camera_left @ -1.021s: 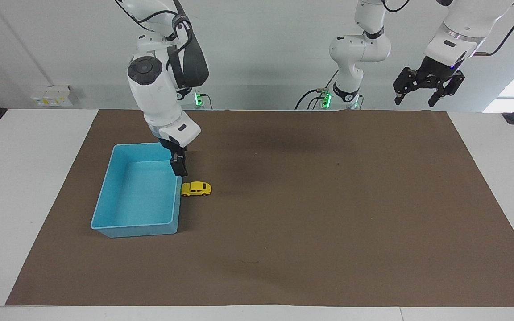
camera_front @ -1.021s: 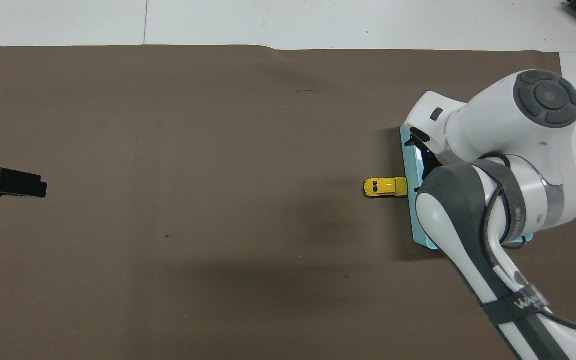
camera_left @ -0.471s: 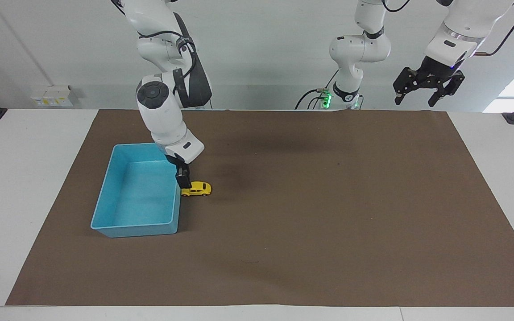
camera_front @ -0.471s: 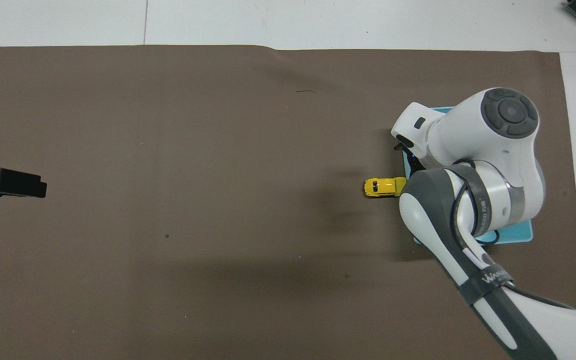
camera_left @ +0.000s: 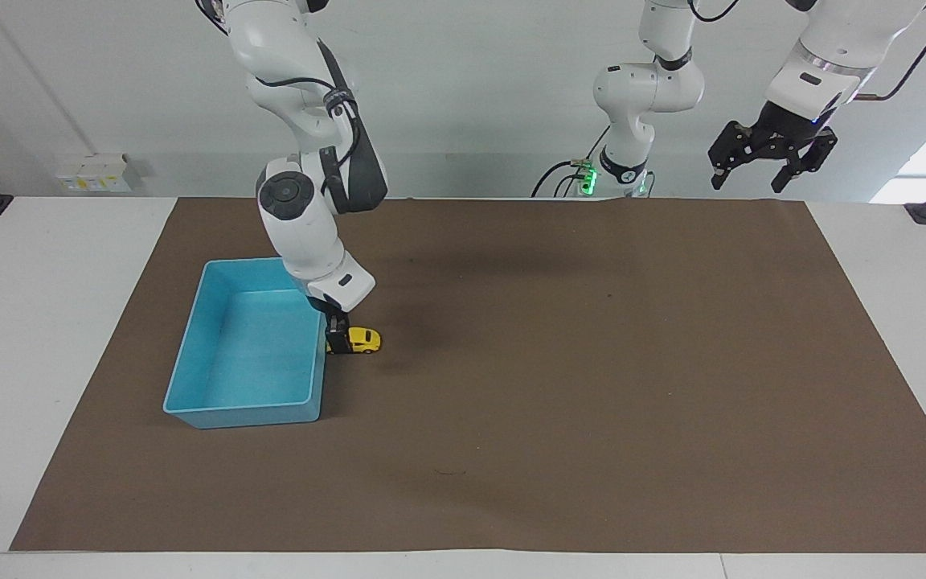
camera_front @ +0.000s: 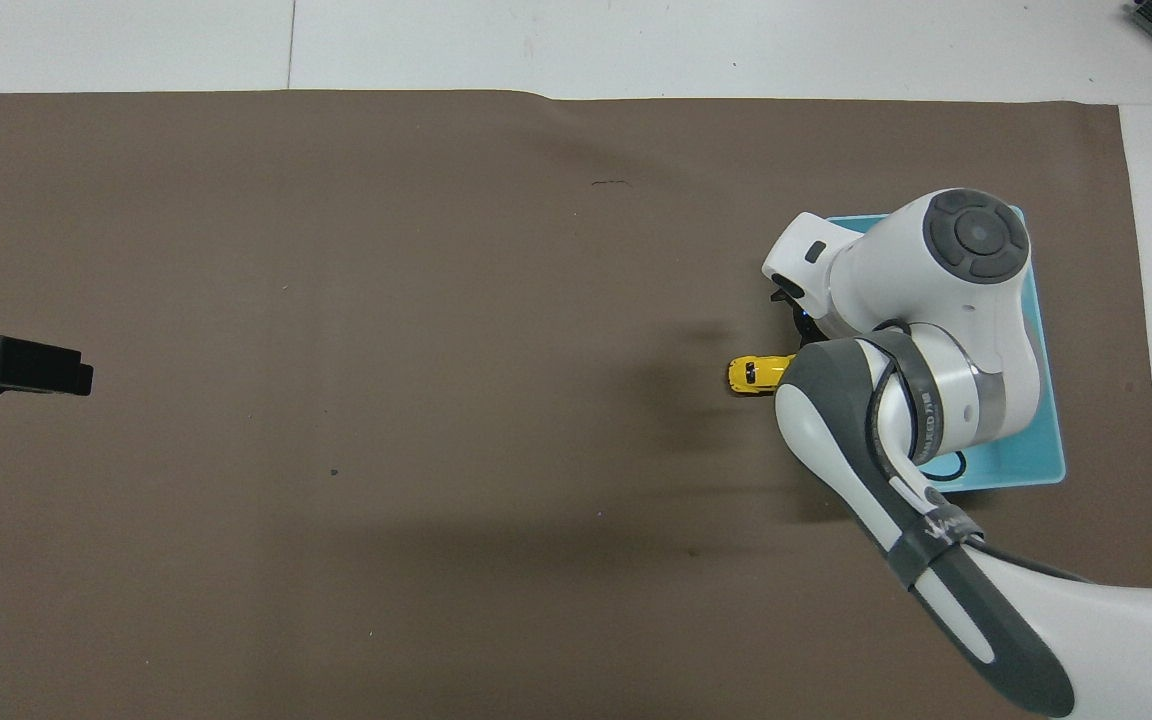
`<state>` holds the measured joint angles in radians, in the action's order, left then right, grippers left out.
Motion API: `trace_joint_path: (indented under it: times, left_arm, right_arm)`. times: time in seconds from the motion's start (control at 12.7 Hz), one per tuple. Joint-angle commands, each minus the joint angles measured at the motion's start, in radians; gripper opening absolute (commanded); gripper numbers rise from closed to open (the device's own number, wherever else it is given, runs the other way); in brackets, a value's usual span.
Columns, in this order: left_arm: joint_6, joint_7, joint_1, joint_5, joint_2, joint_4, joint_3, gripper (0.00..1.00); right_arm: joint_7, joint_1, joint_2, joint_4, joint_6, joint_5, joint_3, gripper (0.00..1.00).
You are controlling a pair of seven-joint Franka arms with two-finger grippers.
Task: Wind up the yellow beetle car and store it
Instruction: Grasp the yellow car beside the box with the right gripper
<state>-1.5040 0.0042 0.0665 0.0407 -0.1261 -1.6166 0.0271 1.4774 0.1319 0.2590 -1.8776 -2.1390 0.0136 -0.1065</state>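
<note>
The facing view shows the right gripper (camera_left: pixel 338 344) reaching down to the small bright yellow beetle toy car (camera_left: pixel 363 340), its dark fingers covering the end of the car that points at the bin; the overhead view hides this gripper under the white and grey arm, so only the car's free end (camera_front: pixel 756 374) shows there. The jaws stand wide open, and whether they touch the car I cannot tell. The overhead view shows the car's roof and a dark window from above, while the facing view shows its rounded side, a dark side window and a small dark wheel. The car rests on the brown paper mat (camera_left: pixel 592 386), just beside the wall of the light blue rectangular plastic bin (camera_left: pixel 190 354), at the right arm's end of the table. The facing view also gives the bin's inside, which the arm largely covers from above. The left gripper (camera_left: pixel 762 170) waits in the air over the mat's end away from the bin, jaws spread apart and holding nothing; from above only its dark tip (camera_front: pixel 26 365) shows
</note>
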Motion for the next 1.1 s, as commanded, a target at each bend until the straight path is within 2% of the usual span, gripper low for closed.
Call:
trace_joint_path:
  times: [0.0, 1.02]
  left_arm:
    - [0.021, 0.01, -0.019, 0.007, 0.003, 0.015, 0.01, 1.0]
    - [0.021, 0.01, -0.019, 0.007, 0.003, 0.015, 0.01, 1.0]
  right_arm:
    - [-0.008, -0.001, 0.014, -0.028, -0.044, 0.008, -0.004, 1.0]
    - [-0.031, 0.018, 0.017, -0.146, -0.163, -0.003, -0.001, 1.0]
